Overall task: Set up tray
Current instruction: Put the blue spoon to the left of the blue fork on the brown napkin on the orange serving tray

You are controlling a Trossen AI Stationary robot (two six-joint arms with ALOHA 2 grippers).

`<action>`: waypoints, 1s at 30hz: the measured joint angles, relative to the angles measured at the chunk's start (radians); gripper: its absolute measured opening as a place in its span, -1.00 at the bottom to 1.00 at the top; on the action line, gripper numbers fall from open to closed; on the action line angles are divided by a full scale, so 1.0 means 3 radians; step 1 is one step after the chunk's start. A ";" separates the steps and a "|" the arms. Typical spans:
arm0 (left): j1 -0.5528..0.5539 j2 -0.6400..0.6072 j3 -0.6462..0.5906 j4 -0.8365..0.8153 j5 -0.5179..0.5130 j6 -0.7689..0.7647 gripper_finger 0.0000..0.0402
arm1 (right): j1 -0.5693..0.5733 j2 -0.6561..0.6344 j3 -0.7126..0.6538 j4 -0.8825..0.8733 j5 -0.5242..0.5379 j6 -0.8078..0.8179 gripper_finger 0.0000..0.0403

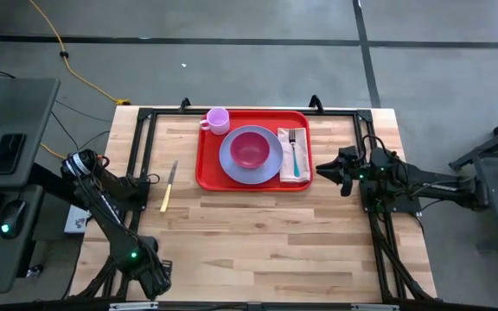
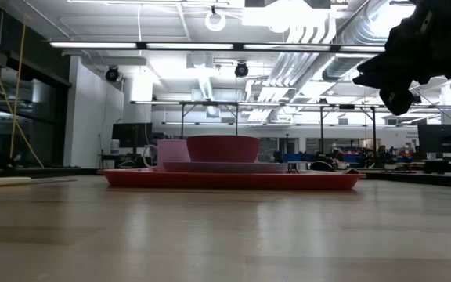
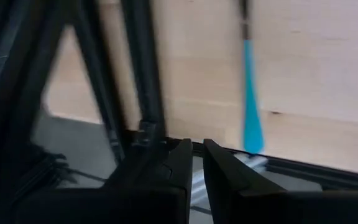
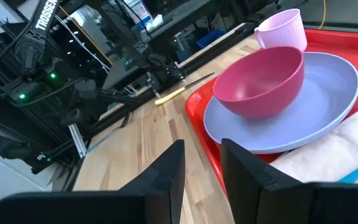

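While the left claw [image 1: 83, 162] moves at the frame's left edge, slightly parted and holding nothing, you see a knife [image 1: 169, 187] lying off the tray [image 1: 207, 164], left of it. The tray sits upper centre on the tabletop [image 1: 266, 233]. At right, the right claw [image 1: 328, 172] hovers, narrowly apart and empty; I judge a careless reach could nudge the napkin [image 1: 294, 169].

- Grey concrete floor [image 1: 258, 22] crossed by dark lines.
- Yellow cable [image 1: 72, 60] trailing across.
- Grey desk [image 1: 7, 173] at one side.
- Long ceiling lights [image 2: 202, 45], exposed ducts [image 2: 351, 39] overhead.
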 joint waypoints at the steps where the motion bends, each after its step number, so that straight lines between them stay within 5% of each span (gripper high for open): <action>1: 0.0000 0.0012 0.0000 -0.0020 0.0031 -0.0016 -0.65 | 0.0000 0.0001 0.0000 -0.0001 -0.0001 -0.0001 -0.59; 11: 0.0056 0.0227 -0.0005 0.0198 0.0011 -0.0039 -0.65 | 0.0000 0.0001 0.0000 -0.0010 0.0001 0.0029 -0.59; 19: 0.0091 0.0235 -0.0005 0.0392 -0.0388 -0.0018 -0.65 | 0.0000 0.0003 0.0000 -0.0010 0.0003 0.0065 -0.59; 30: 0.0089 0.0235 -0.0005 0.0233 -0.0259 0.0027 -0.65 | 0.0000 0.0003 0.0000 -0.0029 0.0000 0.0066 -0.59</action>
